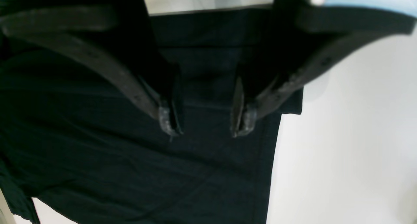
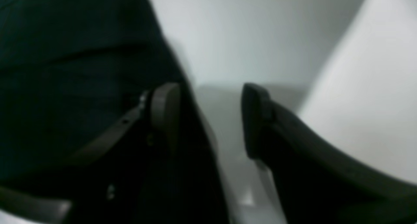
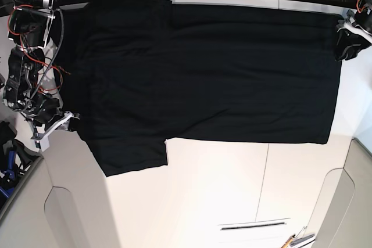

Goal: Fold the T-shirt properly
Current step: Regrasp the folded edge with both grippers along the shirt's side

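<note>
Looking at it, your shirt (image 3: pixel 221 68) lies flat, plain side up, across the table (image 3: pixel 221 184), both grippers (image 1: pixel 205 119) (image 2: pixel 211 119) gaping and empty, so since it's light, floppy cloth, pinch hem corners or sleeve edges.

I see the T-shirt (image 3: pixel 215 68) spread flat on the counter (image 3: pixel 232 184), plain black side up, no print showing. It lies sideways: body stretching right, straight hem at the right end, one short sleeve pointing near at the left. A few shallow creases cross the cloth.
</note>
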Available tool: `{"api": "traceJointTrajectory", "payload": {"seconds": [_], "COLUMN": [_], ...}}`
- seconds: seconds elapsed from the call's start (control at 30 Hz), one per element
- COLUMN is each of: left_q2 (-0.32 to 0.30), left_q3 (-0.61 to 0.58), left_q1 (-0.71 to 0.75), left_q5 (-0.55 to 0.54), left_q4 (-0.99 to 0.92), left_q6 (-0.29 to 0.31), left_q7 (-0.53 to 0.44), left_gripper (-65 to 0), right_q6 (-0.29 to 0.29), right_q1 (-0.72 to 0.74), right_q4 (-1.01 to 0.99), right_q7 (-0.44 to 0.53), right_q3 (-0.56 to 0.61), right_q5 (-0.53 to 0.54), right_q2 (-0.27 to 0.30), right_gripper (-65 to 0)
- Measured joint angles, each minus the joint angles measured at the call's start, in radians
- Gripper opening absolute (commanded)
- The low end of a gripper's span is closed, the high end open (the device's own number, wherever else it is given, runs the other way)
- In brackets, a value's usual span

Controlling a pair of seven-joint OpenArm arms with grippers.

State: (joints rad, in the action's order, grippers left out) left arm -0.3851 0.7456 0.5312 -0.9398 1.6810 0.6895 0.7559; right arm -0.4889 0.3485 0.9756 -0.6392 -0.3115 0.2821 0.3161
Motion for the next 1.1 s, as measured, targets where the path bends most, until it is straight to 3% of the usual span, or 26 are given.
{"api": "traceJointTrajectory", "payload": {"seconds": [0.13, 0.3, 0.37, 0.47, 0.77, 0.97, 1.1], "left_q2": [0.0, 0.0, 0.0, 0.0, 0.001, 0.001, -0.004], "left_q3": [0.0, 0.0, 0.0, 0.0, 0.0, 0.0, -0.009], "left_q1": [0.0, 0.0, 0.0, -0.014, -0.114, -0.23, -0.295], "left_q5": [0.0, 0.0, 0.0, 0.0, 0.015, 0.156, 0.188], "left_q4": [0.0, 0.0, 0.0, 0.0, 0.0, -0.004, -0.024], "left_q6": [0.0, 0.0, 0.0, 0.0, 0.0, -0.001, -0.031], "left_q7": [0.0, 0.0, 0.0, 0.002, 0.006, -0.062, -0.074], "left_gripper": [-37.8, -37.8, -37.8, -37.8, -37.8, -37.8, -37.8], "right_q6": [-0.064, -0.077, -0.077, -0.076, -0.076, -0.076, -0.076], "right_q1": [0.019, 0.006, 0.006, 0.004, 0.003, 0.003, 0.0], "right_q4": [-0.074, -0.074, -0.074, -0.076, -0.076, -0.077, -0.077], "right_q7": [0.002, -0.019, -0.023, -0.037, -0.035, -0.039, -0.039], "right_q3": [0.005, 0.013, 0.013, 0.014, 0.014, 0.014, 0.014], "right_q5": [0.11, 0.162, 0.164, 0.163, 0.166, 0.197, 0.204], "right_q2": [0.003, 0.003, 0.003, 0.003, 0.003, 0.003, 0.002], "right_gripper": [-34.6, -35.9, -45.0, -65.0, -65.0, -65.0, -65.0]}}
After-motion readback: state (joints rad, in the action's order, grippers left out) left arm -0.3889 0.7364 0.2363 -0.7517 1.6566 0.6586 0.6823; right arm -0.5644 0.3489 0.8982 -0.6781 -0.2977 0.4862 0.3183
